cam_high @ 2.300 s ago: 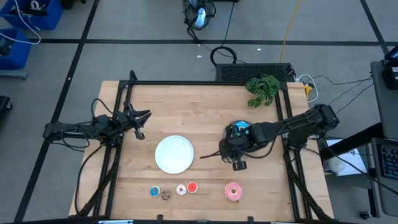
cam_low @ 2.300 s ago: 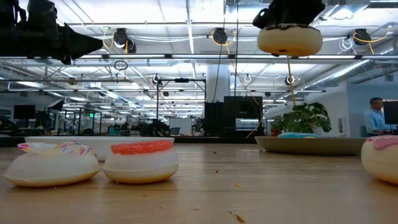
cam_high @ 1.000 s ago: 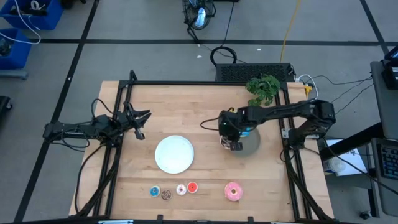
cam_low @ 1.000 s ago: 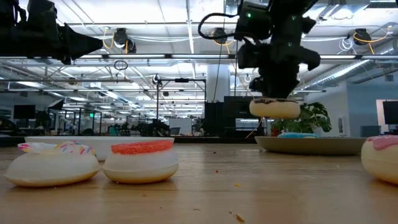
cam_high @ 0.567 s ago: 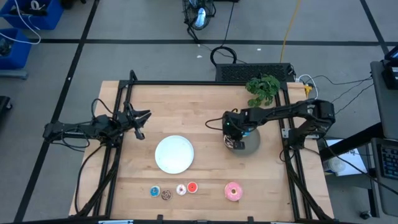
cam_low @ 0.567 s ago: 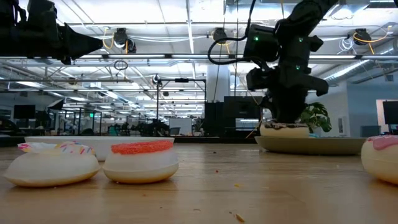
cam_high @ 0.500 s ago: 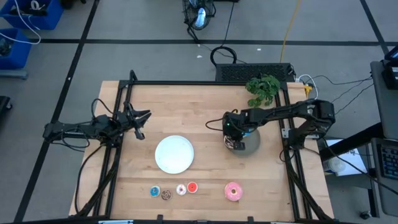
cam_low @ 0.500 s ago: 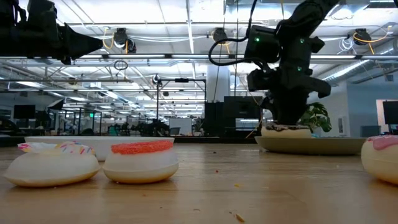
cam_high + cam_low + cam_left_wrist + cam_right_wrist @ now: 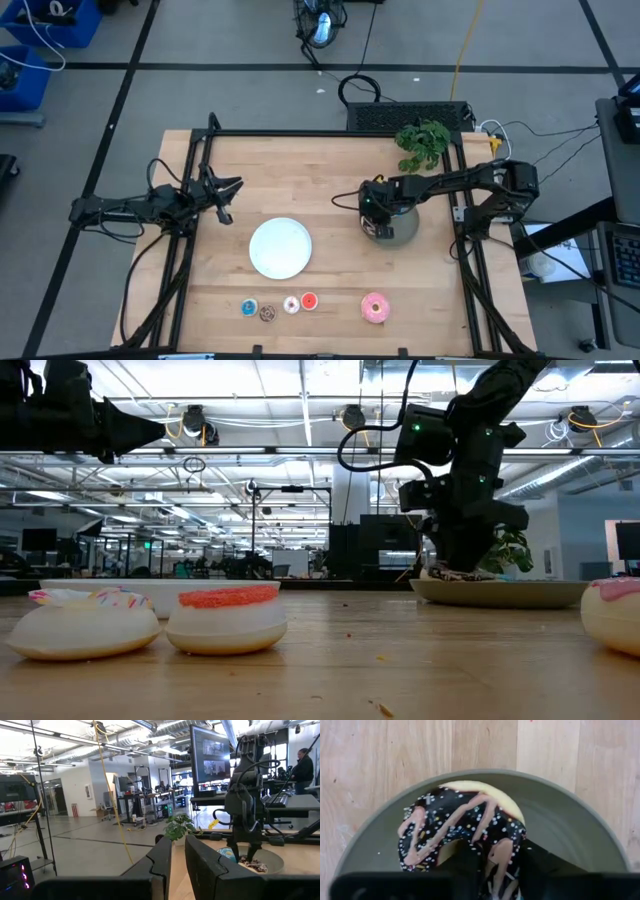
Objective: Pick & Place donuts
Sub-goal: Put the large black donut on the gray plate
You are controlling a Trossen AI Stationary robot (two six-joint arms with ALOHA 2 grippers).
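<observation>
My right gripper (image 9: 378,228) is down over the gray plate (image 9: 405,232), opening on the brown-white donut (image 9: 455,820). That donut has dark icing with pale drizzle and sprinkles. The blue sprinkled donut (image 9: 226,854) lies on the same plate behind it. The pink donut (image 9: 375,307) lies flat near the table's near edge. The four tiny donuts lie in a row to its left: blue (image 9: 249,307), brown (image 9: 267,313), cream (image 9: 291,304) and red (image 9: 309,299). My left gripper (image 9: 232,200) waits part open on the table's left side, holding nothing. My right gripper is letting go of the brown-white donut's ring wall (image 9: 502,847), one finger (image 9: 470,865) in the hole and the other (image 9: 535,865) outside. The fingers come from above, pointing down. The donut lies about flat with its underside down at the gray plate (image 9: 560,820).
A white plate (image 9: 280,247) sits mid-table between the two arms. A green plant (image 9: 423,142) stands at the far right corner. Dark frame rails run along the table's left and right sides. Bare wood lies between the plates and the donut row.
My right gripper has come down with the brown-white donut and shifted toward the table's far side, over the gray plate. The donut hung well above the plate about two seconds ago and is now down at the plate's surface.
</observation>
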